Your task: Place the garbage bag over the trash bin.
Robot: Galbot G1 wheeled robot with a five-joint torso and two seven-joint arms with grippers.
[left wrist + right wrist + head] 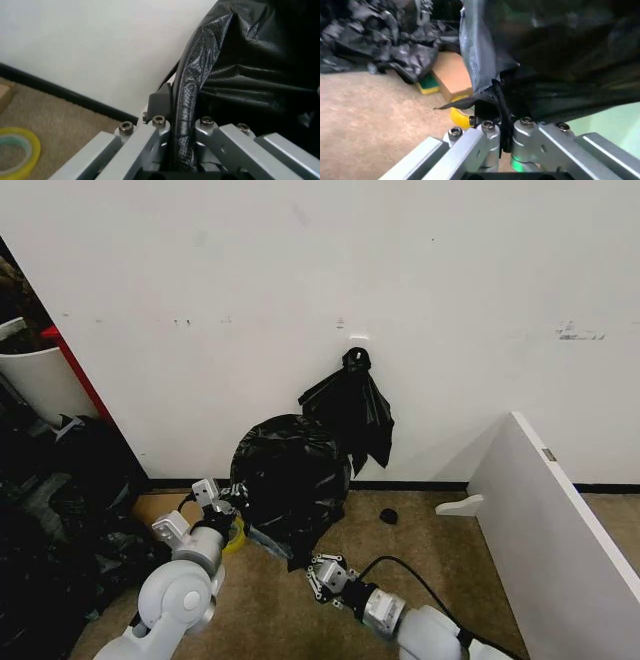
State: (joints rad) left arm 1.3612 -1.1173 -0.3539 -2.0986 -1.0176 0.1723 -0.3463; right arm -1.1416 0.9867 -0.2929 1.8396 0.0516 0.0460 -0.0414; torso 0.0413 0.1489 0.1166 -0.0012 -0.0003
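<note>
From the head view, the left gripper (222, 502) sits at the left side of the garbage bag (287, 480), which drapes over a rounded shape on the floor against the wall (450, 290). The left wrist view adds that its fingers (159, 129) are clamped on a fold of the black film, with a yellow tape roll (17, 155) lying on the carpet nearby. Further right, the right gripper (322, 576) meets the bag's lower edge; the right wrist view shows those fingers (487, 131) pinching the hem, a cardboard box (452, 77) beyond.
</note>
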